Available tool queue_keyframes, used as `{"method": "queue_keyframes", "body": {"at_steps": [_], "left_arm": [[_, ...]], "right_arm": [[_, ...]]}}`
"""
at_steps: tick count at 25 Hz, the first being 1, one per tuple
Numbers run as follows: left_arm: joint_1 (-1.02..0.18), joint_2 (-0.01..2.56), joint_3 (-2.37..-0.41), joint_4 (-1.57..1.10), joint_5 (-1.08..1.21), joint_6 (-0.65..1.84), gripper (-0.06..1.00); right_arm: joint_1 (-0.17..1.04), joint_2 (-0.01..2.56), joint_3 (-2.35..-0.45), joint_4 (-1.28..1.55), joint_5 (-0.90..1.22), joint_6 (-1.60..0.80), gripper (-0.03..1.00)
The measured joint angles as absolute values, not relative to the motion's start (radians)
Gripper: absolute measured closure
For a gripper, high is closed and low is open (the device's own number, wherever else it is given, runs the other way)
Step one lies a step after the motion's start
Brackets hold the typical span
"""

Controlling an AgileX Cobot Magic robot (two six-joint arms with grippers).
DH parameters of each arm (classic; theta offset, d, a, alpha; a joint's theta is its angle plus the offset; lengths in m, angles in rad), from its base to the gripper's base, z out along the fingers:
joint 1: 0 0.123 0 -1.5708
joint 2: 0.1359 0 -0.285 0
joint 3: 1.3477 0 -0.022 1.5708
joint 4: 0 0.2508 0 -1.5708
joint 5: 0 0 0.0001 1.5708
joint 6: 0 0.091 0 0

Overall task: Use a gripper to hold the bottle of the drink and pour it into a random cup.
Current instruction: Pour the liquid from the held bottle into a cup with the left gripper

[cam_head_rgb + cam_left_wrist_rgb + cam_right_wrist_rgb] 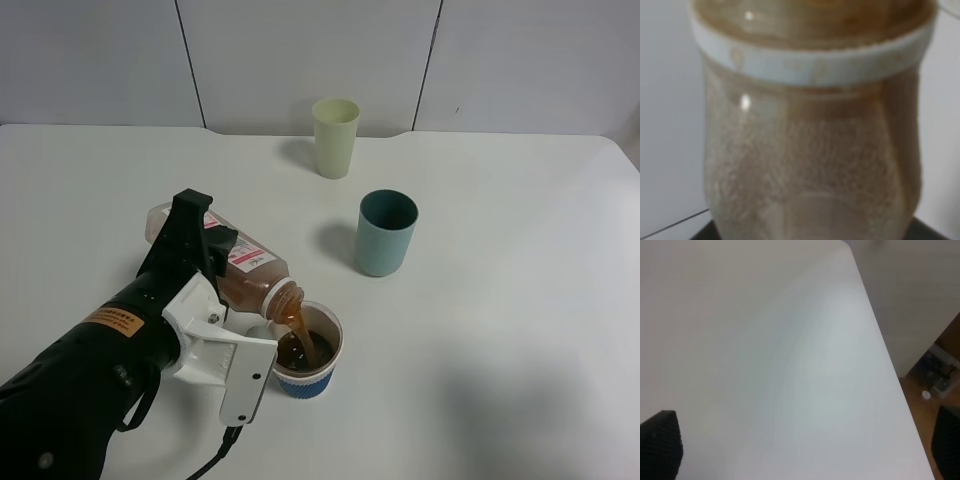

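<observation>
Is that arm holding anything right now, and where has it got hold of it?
The left gripper holds the bottle of the drink round its labelled body, neck free, tipped over the cup. The right gripper holds nothing.

**No Legible Text in Any View**

In the lower left of the exterior high view, an orange label [117, 320] on the black left arm [60, 400] carries dark print too small to read. Left of centre, the pink label [228, 243] on the bottle [262, 283] has a white panel [251, 261] with tiny, illegible lettering. Neither wrist view shows readable writing.
</observation>
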State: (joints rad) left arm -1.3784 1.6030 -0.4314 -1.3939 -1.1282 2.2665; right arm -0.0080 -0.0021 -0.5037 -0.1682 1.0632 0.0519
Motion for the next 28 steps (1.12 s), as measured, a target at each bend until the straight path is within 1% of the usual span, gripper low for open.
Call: {"method": "queue_keyframes", "body": {"at_steps": [22,28], "left_arm": [[-1.378,1.603,-0.431,-1.394,-1.132,2.267,0.63],[-1.378,1.603,-0.431,-1.393,-1.139,2.305,0.63]], "right_arm": [[-0.008,-0.002,-0.504,-0.168,1.063,0.052,-0.02],[-0.008,-0.002,-0.504,-0.168,1.063,0.052,-0.02]]}}
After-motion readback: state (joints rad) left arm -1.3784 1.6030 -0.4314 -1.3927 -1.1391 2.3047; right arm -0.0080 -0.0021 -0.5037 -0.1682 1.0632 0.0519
